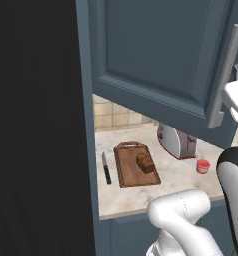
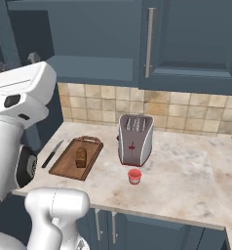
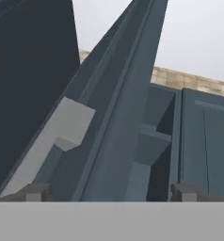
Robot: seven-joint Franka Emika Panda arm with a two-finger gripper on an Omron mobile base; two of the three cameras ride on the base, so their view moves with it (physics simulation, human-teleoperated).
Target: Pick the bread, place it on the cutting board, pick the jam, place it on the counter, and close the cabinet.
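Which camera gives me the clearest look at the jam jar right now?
The right base view: the jam stands unobstructed on the counter, in front of the toaster. The left base view shows the jar small near its right edge, beside the arm. The hand view looks at the cabinet door instead.

Beige tiled backsplash (image 2: 186,112) beneath dark blue upper doors (image 2: 196,39); matching lower cabinets (image 2: 152,232) below.

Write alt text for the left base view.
An open blue-grey cabinet door swings out over a beige counter, where the bread sits on a cutting board. A knife lies left of the board; a toaster and red jam stand right.
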